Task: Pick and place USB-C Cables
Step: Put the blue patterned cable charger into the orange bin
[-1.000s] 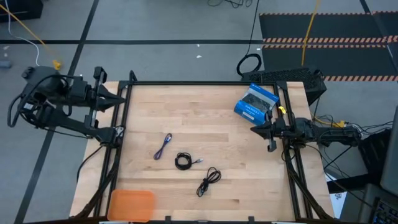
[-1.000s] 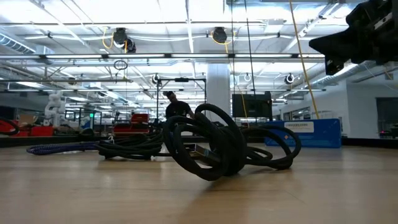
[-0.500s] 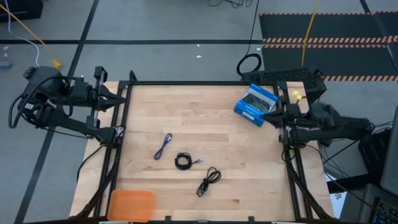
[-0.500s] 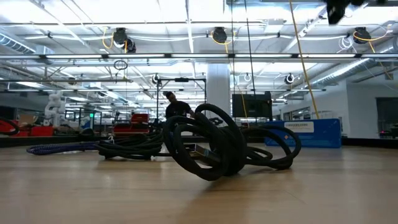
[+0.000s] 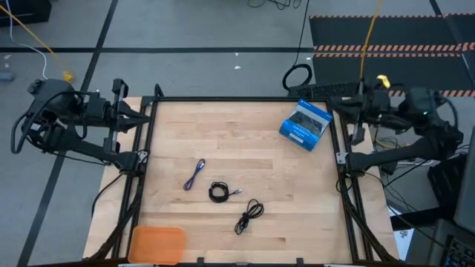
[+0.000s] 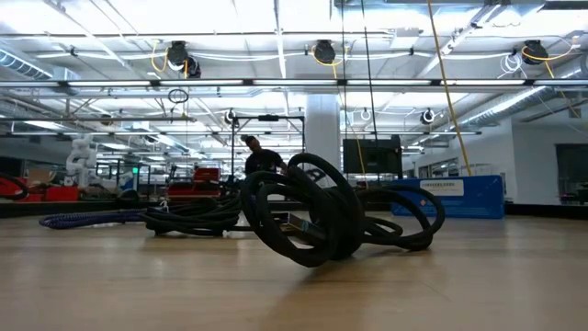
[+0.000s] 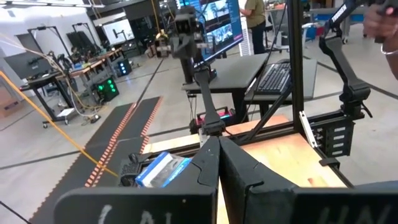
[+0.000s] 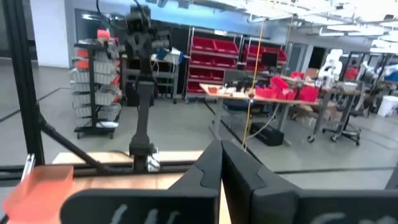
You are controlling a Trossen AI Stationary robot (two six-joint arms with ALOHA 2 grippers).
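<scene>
Near the middle of the wooden table, three USB-C cables are lying in a loose diagonal row. Taking the tight black coil as the landmark: the purplish-blue folded cable is lying just up and to the left of it in the high view, apart from it, and the loose black bundle is lying down and to the right, also apart. From table height the loose black bundle is standing partly on edge, with the other cables showing behind it.

All three are looking light, thin and limp, so they will probably sag and swing when lifted rather than keep their shape. The coil is best pinched across its bunched turns, the blue cable across its doubled strands at mid-length, and the bundle where its strands are crossing thickest; a single strand could slip out of the pads.

Around the coil little is crowding the approach. A blue packaged box is sitting well away toward the far right corner, and an orange tray is resting at the near left corner.

The left gripper is waiting outside the table's left edge, fingers pressed together. The right gripper is moving high over the far right corner, fingers likewise together.
</scene>
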